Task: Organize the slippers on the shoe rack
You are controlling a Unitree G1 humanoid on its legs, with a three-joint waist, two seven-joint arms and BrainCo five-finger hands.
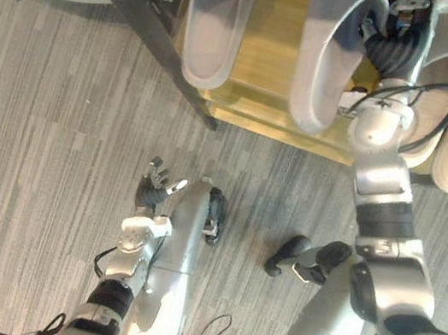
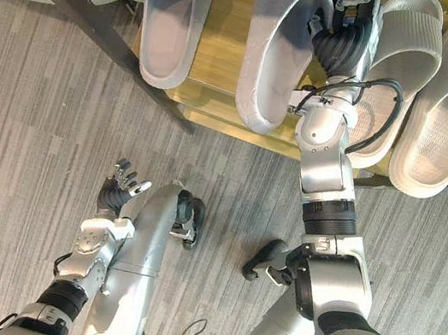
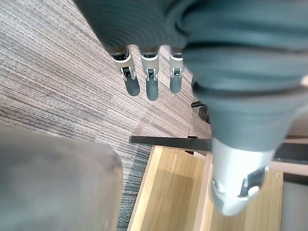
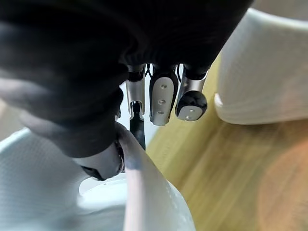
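Right hand [image 2: 350, 29] pinches the rim of a pale grey foam slipper [image 2: 268, 63] on a light wooden shoe rack [image 2: 226, 38].

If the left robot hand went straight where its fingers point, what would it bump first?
Probably the shoe rack's black bar. The left robot hand hangs open above the floor, aimed that way. Depth is unclear, so it might meet floor first.

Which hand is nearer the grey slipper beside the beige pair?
Right. The right hand pinches the grey slipper at its rim; the left hand hangs open over the floor, apart from it.
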